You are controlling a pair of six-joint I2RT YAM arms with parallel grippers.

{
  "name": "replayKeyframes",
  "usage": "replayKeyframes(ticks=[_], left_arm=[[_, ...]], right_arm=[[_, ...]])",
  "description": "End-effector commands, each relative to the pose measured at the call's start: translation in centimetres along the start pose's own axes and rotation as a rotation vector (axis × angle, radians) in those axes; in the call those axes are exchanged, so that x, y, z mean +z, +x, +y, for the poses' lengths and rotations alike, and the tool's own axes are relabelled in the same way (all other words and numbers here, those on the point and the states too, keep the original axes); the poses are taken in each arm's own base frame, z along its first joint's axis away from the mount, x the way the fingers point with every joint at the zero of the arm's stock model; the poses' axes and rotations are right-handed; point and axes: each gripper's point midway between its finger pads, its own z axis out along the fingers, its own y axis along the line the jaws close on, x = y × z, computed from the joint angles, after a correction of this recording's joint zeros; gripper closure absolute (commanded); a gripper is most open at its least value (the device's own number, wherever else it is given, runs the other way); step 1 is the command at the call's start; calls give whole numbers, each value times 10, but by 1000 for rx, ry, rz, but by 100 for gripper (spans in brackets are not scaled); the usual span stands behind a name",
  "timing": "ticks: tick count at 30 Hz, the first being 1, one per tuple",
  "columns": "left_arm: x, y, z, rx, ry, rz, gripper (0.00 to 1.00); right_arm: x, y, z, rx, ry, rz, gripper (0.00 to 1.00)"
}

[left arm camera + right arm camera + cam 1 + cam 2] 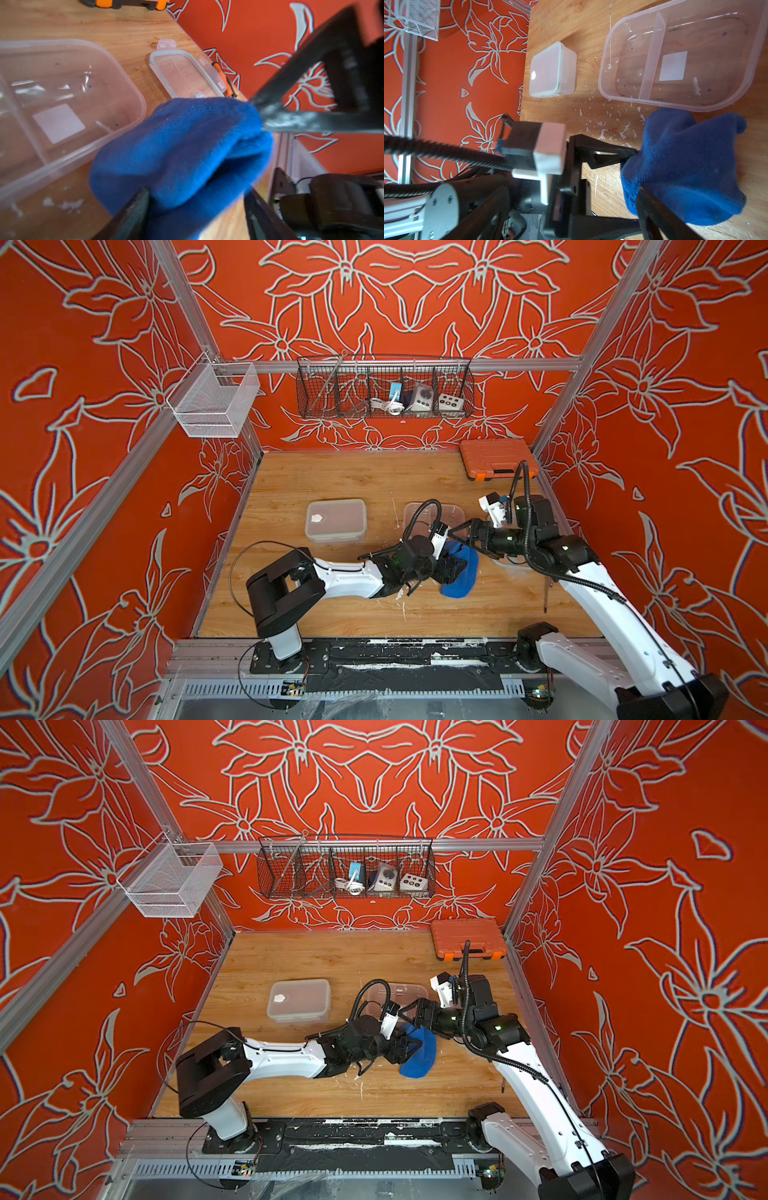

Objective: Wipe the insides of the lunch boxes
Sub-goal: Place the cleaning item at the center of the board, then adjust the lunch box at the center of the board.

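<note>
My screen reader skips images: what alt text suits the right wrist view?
A bunched blue cloth fills the foreground, black tool fingers against it. Behind, on the wooden table, sit an open divided box with a white sticker and a lidded box.

The left tool (pixel 637 171) pinches the blue cloth (pixel 685 166) just beside the lidless divided box (pixel 695 41); the lidded box (pixel 550 70) stands near the bench (pixel 581 116) edge.

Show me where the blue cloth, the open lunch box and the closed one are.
blue cloth (pixel 467 574): a top view, on its bare fabric.
open lunch box (pixel 651 62): right wrist view, on its divider.
closed lunch box (pixel 336 519): a top view, middle of its lid.
</note>
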Motion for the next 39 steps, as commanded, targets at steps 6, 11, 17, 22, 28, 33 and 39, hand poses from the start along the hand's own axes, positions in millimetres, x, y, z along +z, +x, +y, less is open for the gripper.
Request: replayKeyframes(ticks=[6, 11, 17, 22, 28, 33, 39], left_arm=[[11, 6, -3, -31, 7, 15, 100], [19, 17, 7, -46, -41, 67, 100], [32, 26, 17, -44, -115, 160, 100], [20, 11, 11, -54, -124, 119, 33], [-27, -49, -3, -24, -177, -31, 1], [-95, -94, -10, -6, -249, -168, 1], [-237, -134, 101, -97, -501, -371, 1]], right_arm=[[-22, -4, 12, -48, 24, -22, 3], [-37, -18, 24, -88, 49, -53, 3], [-54, -27, 34, -117, 64, -105, 3], [-53, -19, 20, -112, 106, -95, 4], [-57, -21, 18, -126, 123, -133, 4], [-54, -27, 20, -128, 108, -142, 5], [-26, -36, 21, -89, 30, -167, 10]])
